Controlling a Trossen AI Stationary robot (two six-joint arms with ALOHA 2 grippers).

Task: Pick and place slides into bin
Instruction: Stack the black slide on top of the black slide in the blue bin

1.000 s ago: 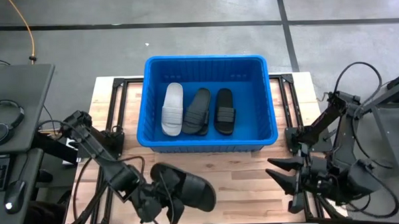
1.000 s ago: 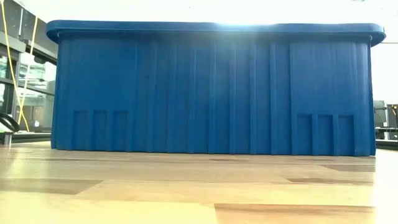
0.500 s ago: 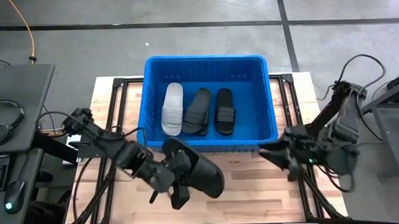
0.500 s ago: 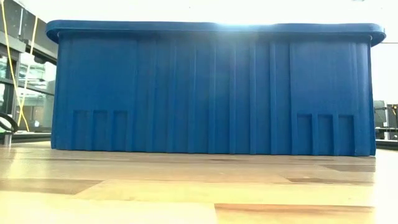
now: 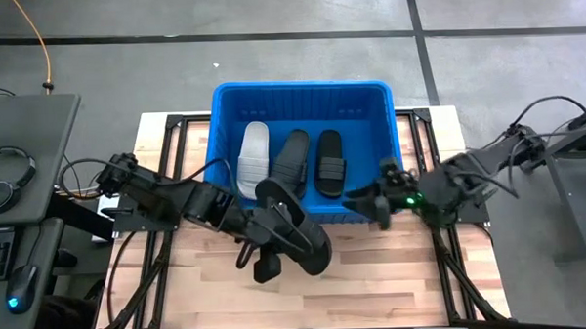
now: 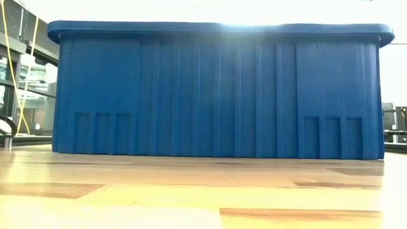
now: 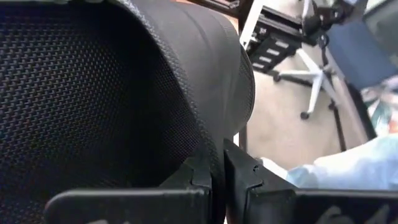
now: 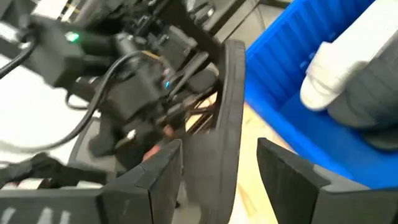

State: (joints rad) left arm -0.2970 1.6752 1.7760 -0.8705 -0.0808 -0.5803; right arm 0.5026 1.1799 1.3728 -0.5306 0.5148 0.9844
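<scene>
The blue bin (image 5: 211,148) stands at the table's far middle and fills the low view (image 6: 216,89). One white slide (image 5: 253,159) and one black slide (image 5: 291,160) (image 5: 329,163) lie in it, and between them a dark grey slide rests on top of another dark slide. My left gripper (image 5: 263,229) is shut on another black slide (image 5: 297,231), held in the air at the bin's near wall. My right gripper (image 5: 361,198) stands open at the bin's near right corner and points toward that slide. In the right wrist view the slide (image 8: 227,124) shows edge-on beyond the open fingers, apart from them. My left gripper pinches an edge of the black slide (image 7: 214,155) between its two fingers (image 7: 239,177). Which part of the slide that edge belongs to does not show. The fingers come slanting down from the table's left. The slide is lifted clear of the table, tilted, its far end at the bin's near rim.
Bare wooden table (image 5: 395,278) lies in front of the bin. A dark frame (image 5: 165,130) runs along the table's sides. A desk with headphones (image 5: 5,179) stands beyond the left edge.
My left gripper has carried the black slide up and away from the table's near edge, toward the bin's near wall, rolling so that the slide has turned about. My right gripper has swung from the table's near right corner toward the bin's near right corner.
</scene>
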